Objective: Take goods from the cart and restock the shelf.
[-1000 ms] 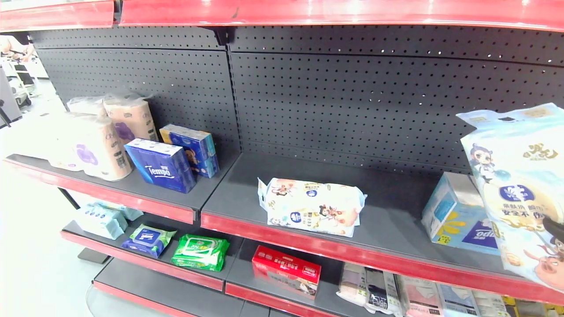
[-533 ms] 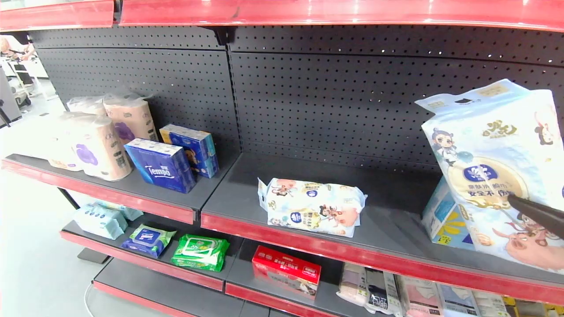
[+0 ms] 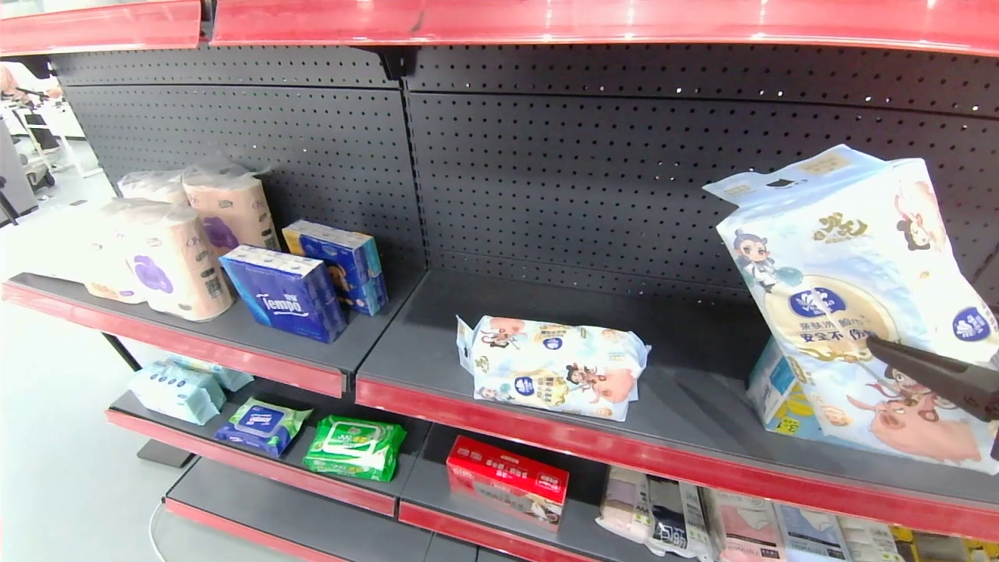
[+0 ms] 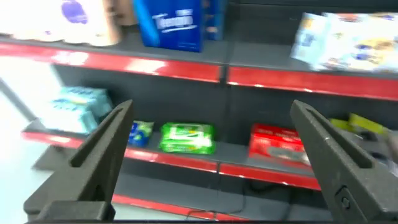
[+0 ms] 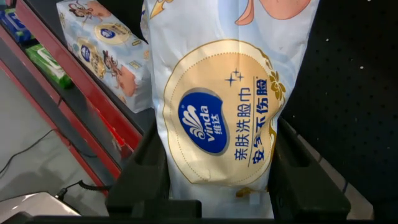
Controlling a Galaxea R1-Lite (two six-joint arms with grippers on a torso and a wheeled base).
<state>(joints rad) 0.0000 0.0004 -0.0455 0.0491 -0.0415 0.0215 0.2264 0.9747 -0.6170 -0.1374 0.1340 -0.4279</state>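
We clamp the large tissue pack [image 3: 843, 289] in our right gripper [image 5: 221, 174] at the shelf [image 3: 593, 449]; a smaller pack [image 3: 550, 367] lies to that gripper's left. Our left gripper [image 4: 211, 143] gapes, empty.

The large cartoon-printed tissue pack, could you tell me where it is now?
Head view, right side: the tissue pack is gripped in the right end effector over the shelf, overlapping the blue box, right of the lying pack.

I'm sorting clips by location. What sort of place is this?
Probably a shop aisle, real or mock: red-edged shelves with a black pegboard back, packaged tissues and wet wipes on them, and a large tissue pack in the right gripper.
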